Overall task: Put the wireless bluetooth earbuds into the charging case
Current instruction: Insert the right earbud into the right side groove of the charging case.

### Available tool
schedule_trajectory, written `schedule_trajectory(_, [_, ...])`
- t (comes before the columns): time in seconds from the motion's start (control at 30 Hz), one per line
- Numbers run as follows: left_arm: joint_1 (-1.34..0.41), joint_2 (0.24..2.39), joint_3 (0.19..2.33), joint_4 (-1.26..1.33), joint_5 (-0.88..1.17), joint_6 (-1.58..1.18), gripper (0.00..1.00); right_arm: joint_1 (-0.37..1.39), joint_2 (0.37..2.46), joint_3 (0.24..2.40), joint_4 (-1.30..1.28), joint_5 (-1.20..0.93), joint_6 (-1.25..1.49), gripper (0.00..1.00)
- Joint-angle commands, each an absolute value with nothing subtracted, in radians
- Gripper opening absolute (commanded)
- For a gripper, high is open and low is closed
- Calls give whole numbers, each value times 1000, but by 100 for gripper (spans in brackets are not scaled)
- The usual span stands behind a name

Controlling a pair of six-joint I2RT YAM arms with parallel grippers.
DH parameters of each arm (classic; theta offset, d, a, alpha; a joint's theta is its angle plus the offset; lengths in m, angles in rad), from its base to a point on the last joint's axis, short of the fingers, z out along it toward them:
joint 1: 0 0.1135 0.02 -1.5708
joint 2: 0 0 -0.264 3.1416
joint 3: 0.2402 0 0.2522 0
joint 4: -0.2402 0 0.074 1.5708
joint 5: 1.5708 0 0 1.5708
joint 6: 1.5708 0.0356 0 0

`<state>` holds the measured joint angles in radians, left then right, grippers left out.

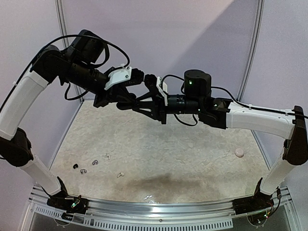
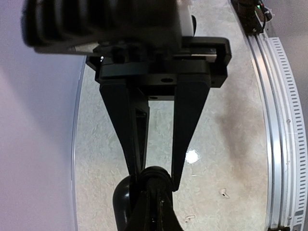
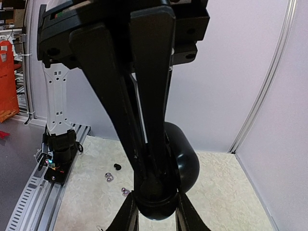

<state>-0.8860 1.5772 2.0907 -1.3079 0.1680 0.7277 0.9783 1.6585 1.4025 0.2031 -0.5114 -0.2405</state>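
While both arms meet in mid-air, right gripper point(image 3: 151, 185) clamps the black charging case point(image 3: 185, 154); left gripper point(image 2: 153, 175) pressed together at it
loose earbuds point(image 1: 83, 169) lie on table point(image 1: 192, 144) well below, near-left; left arm nearer

No legible text, label, brand, number or sign anywhere in view.
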Motion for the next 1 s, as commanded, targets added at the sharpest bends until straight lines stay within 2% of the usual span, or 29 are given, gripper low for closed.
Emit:
schedule_trajectory(0.0, [-907, 1612, 2065, -1315, 118, 719, 0, 992, 1678, 1438, 300, -543, -217, 0])
schedule_trajectory(0.1, [-910, 1616, 2056, -1322, 103, 721, 2, 991, 1677, 1431, 313, -542, -207, 0])
schedule_trajectory(0.27, [-911, 1615, 2070, -1322, 87, 724, 25, 991, 1677, 1424, 319, -535, -200, 0])
schedule_trajectory(0.37, [-910, 1613, 2081, -1325, 77, 730, 33, 992, 1674, 1408, 328, -528, -194, 0])
schedule_trajectory(0.67, [-910, 1602, 2178, -1343, 78, 744, 37, 977, 1666, 1351, 356, -504, -140, 0])
schedule_trajectory(0.97, [-906, 1567, 2229, -1368, 187, 723, 47, 958, 1663, 1328, 360, -483, -108, 0])
